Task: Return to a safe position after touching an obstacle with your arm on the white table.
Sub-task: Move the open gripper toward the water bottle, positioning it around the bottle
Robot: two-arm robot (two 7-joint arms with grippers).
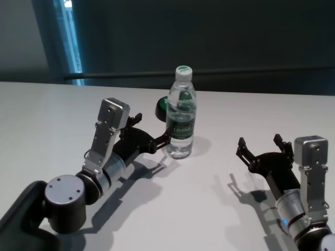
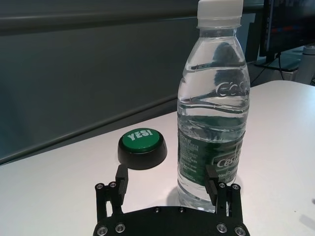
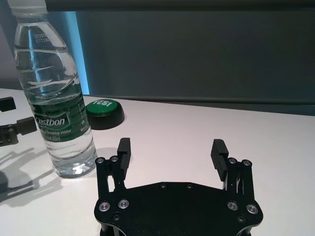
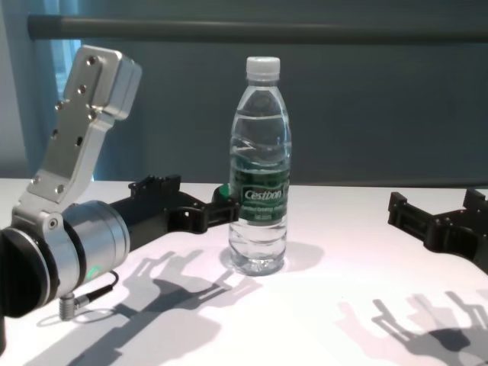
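Observation:
The obstacle, a clear water bottle (image 1: 181,112) with a white cap and a dark green label, stands upright mid-table on the white table (image 1: 47,115). My left gripper (image 1: 152,128) is open just left of it, low over the tabletop. In the left wrist view one fingertip (image 2: 212,178) overlaps the bottle (image 2: 214,113) near its base; I cannot tell whether they touch. Nothing sits between the fingers of the left gripper (image 2: 166,174). My right gripper (image 1: 259,141) is open and empty, well to the right of the bottle (image 3: 54,98).
A low dark round button with a green "YES!" top (image 2: 142,146) sits just behind the bottle to its left (image 1: 160,108). A dark wall and a rail run behind the table's far edge.

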